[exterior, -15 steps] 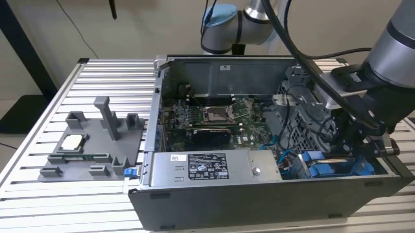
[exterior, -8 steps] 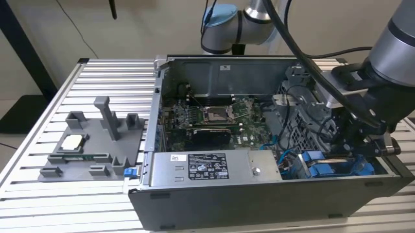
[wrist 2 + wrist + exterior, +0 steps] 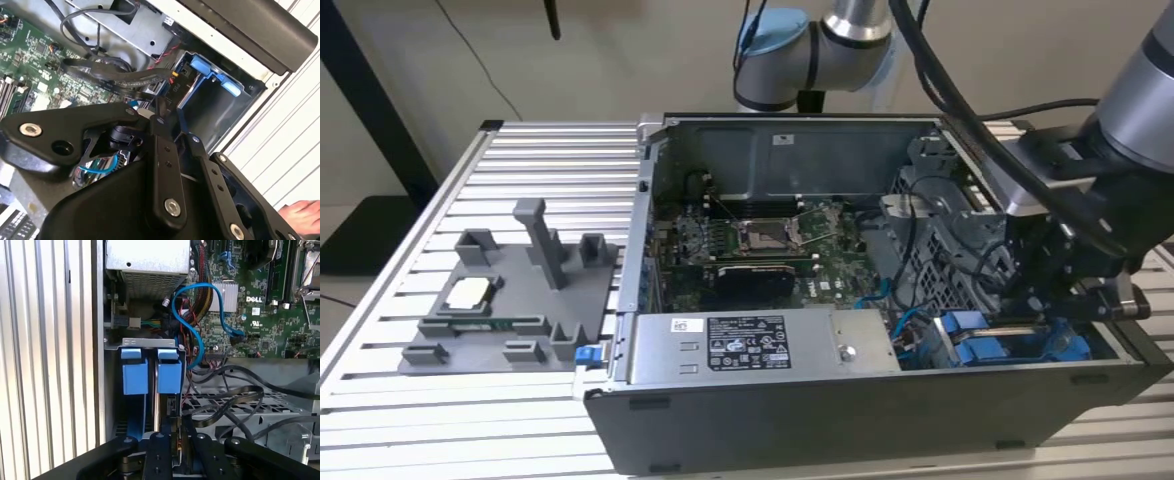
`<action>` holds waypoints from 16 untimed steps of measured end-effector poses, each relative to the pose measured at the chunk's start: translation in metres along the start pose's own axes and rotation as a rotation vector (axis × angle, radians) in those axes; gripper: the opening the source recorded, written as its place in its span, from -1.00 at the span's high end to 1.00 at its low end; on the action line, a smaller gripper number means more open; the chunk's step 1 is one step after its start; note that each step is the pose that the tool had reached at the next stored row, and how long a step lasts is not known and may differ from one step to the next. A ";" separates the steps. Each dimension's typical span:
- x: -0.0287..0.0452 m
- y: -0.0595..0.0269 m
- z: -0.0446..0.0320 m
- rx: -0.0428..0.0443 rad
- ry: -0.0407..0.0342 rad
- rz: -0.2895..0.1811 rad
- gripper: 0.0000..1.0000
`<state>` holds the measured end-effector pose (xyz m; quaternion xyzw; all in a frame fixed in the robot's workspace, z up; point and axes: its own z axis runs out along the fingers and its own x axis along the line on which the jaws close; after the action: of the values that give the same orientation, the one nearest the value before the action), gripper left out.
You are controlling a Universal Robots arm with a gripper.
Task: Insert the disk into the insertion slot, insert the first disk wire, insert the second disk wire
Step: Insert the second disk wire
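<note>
— Reaching down into the open dark grey metal computer case (image 3: 854, 425), that black hand (image 3: 1047, 315) on the robot arm sits low in the corner at the exterior view's right. Can you see the disk from where you stand?

— Only edge on. The flat disk in its bright blue plastic carrier (image 3: 169, 371) stands upright in the drive bay, just beside a second blue carrier (image 3: 135, 371), the two side by side. In the exterior view the same blue shows at the near corner of the case (image 3: 987, 345).

— And the hand: clenched on something, or let go?

— I cannot tell. In the first wrist view its black fingers (image 3: 162, 452) hang right over the rear edge of the disk, with a small dark connector between them, but whether they pinch it I can't make out.

— What else is in there?

— A thin light blue cable (image 3: 192, 320) loops from the green motherboard (image 3: 250, 300) down toward the bay, and flat black cables (image 3: 235, 400) lie across a perforated grey metal plate. The grey labelled power-supply box (image 3: 754, 345) sits along the near wall of the case.

— And outside the case?

— The ribbed aluminium counter (image 3: 400, 420) carries a grey plastic fixture tray (image 3: 507, 300) at the exterior view's left, well apart from the hand.
</note>
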<state>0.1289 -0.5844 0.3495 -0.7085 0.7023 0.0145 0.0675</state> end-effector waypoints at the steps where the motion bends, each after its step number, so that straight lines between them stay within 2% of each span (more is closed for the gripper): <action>1: 0.0000 -0.0003 -0.0008 -0.0068 0.0006 0.001 0.53; 4: -0.0004 -0.0017 -0.0042 -0.0246 0.0029 0.003 0.53; 7: -0.0011 -0.0024 -0.0104 -0.0342 0.0035 0.004 0.53; 12: -0.0019 -0.0030 -0.0173 -0.0370 0.0034 0.004 0.53; 16: -0.0020 -0.0031 -0.0179 -0.0372 0.0034 0.004 0.53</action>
<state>0.1306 -0.5845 0.3677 -0.7082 0.7035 0.0265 0.0531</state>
